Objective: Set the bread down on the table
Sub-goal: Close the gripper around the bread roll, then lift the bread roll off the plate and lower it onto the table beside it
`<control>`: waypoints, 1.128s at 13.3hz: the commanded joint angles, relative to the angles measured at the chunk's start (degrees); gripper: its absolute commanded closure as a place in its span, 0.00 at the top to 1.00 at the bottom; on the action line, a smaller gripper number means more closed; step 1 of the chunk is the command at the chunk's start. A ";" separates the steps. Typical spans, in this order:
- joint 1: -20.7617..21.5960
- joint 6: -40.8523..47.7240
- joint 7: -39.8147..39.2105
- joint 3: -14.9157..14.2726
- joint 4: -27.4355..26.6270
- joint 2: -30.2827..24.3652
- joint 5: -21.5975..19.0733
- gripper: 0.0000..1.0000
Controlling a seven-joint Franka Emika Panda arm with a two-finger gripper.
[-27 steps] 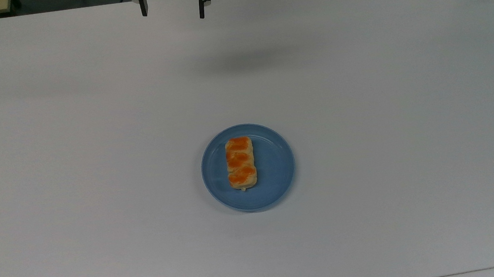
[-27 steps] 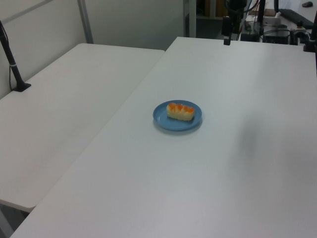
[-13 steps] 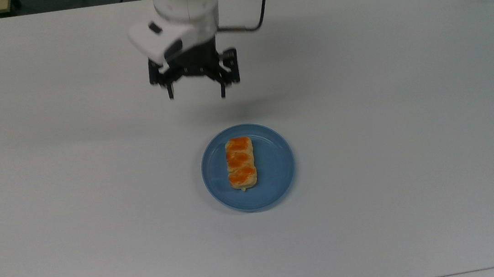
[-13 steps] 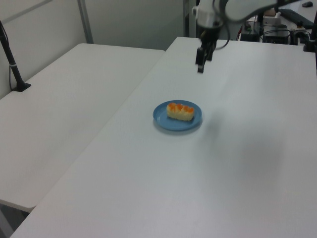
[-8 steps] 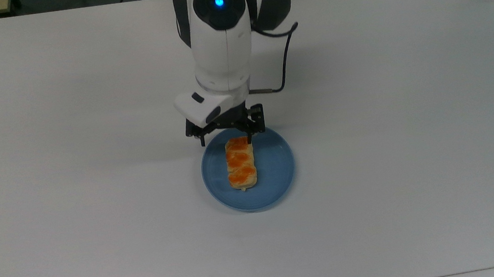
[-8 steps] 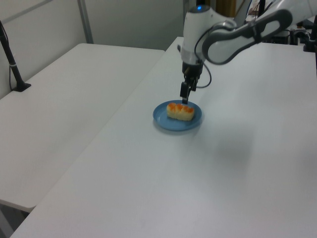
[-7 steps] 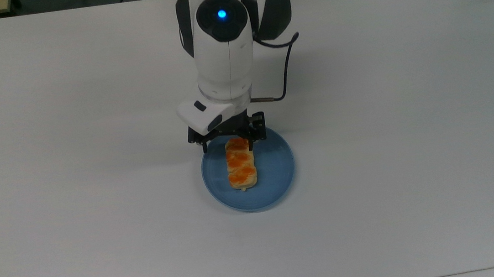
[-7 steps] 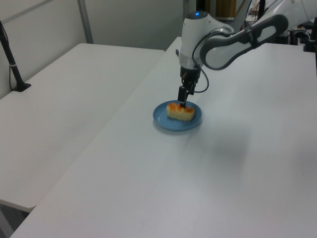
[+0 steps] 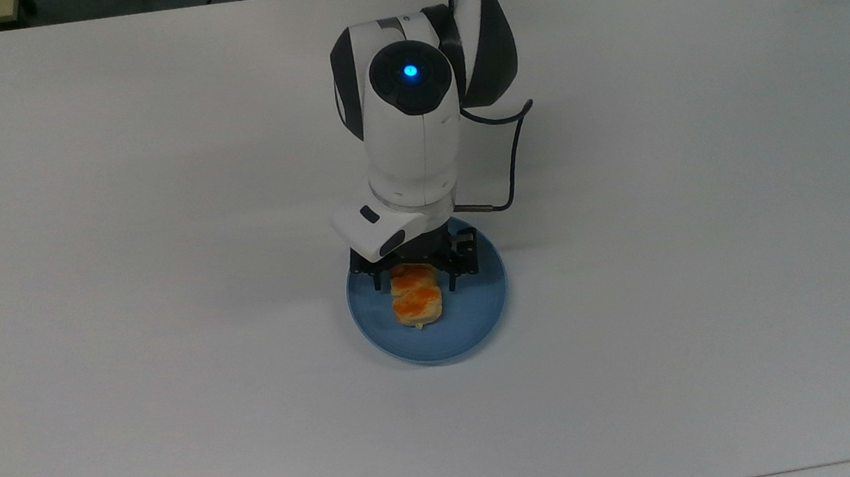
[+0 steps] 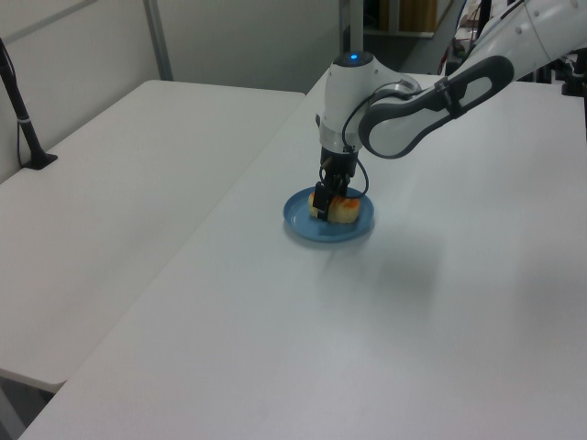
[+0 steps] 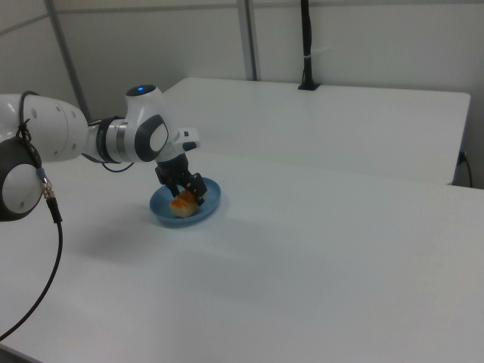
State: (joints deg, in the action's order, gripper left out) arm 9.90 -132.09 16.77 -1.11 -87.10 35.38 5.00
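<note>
Gripper (image 9: 415,284) is open, its fingers straddling the bread (image 9: 417,302) on the plate (image 9: 480,308) mid-table (image 9: 701,162), nothing gripped yet. Bread looks light and soft, so you should pinch its long sides at the middle, gently.

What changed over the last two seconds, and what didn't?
The gripper came from the table's far edge in the top view down to the blue plate, its open fingers now straddling the bread. Nothing gripped yet. Bread and plate stayed put.
</note>
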 commanded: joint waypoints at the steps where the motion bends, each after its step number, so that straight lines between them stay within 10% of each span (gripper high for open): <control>1: 0.56 -0.54 1.86 -0.12 0.79 0.13 0.27 0.53; 4: 0.56 -0.28 1.86 -0.12 0.79 -0.66 0.36 0.25; 15: 14.34 1.57 13.81 1.28 0.26 -3.31 3.88 0.31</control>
State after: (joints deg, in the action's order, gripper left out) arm 21.49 -130.91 27.06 0.68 -85.22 32.13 7.01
